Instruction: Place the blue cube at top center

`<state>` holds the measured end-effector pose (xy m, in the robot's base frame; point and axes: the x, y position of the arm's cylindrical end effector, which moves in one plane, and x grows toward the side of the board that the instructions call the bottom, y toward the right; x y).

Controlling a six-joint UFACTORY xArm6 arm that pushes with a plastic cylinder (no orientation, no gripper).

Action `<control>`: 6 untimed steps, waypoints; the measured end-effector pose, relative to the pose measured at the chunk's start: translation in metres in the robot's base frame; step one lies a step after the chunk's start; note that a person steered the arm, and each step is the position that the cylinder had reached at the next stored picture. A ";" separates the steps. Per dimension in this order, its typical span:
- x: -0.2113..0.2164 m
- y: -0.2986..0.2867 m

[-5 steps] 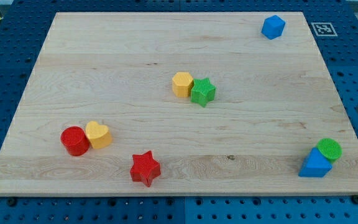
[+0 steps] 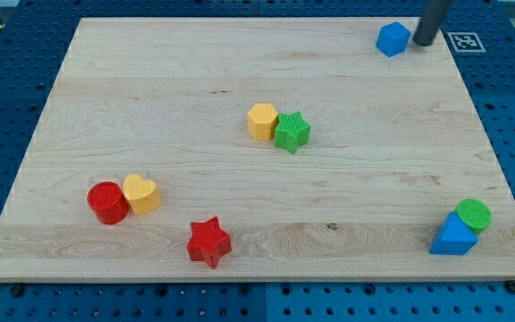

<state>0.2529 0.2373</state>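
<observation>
The blue cube (image 2: pixel 392 38) sits near the board's top right corner. My tip (image 2: pixel 424 42) is on the board just to the right of the cube, a small gap apart, with the dark rod rising out of the view's top edge.
A yellow hexagon (image 2: pixel 262 120) touches a green star (image 2: pixel 291 131) near the middle. A red cylinder (image 2: pixel 107 202) and a yellow heart (image 2: pixel 141 193) sit at bottom left, a red star (image 2: pixel 208 241) beside them. A green cylinder (image 2: pixel 473 216) and a blue block (image 2: pixel 452 236) sit at bottom right.
The rod, earlier a dark shape off the board at the view's right edge, has moved up to the top right beside the blue cube. No block has moved.
</observation>
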 end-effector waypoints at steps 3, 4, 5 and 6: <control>0.000 -0.073; 0.000 -0.139; 0.000 -0.213; 0.000 -0.267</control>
